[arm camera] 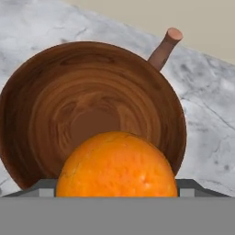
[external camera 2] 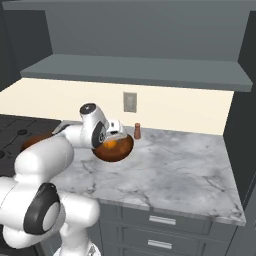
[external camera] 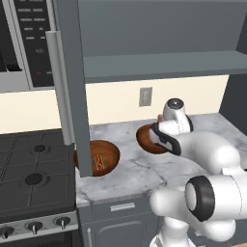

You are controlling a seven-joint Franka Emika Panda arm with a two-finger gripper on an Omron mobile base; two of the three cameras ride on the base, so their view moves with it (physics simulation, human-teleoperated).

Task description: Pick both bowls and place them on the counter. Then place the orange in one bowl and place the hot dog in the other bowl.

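Your gripper (arm camera: 117, 195) hangs right over the near bowl (arm camera: 92, 110), jaws closed on the orange (arm camera: 117, 165) by the look of it, though the fruit hides the tips. That bowl sits on the marble tabletop (external camera 2: 175, 170), a brown shaker (arm camera: 164, 48) just behind its rim. The other bowl (external camera: 103, 157) sits by the stove (external camera: 34, 178) with the hot dog (external camera: 99, 161) inside.

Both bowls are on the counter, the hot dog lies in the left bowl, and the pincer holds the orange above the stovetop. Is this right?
Not quite: the orange is held above the right bowl, not the stovetop. The hand view shows this.
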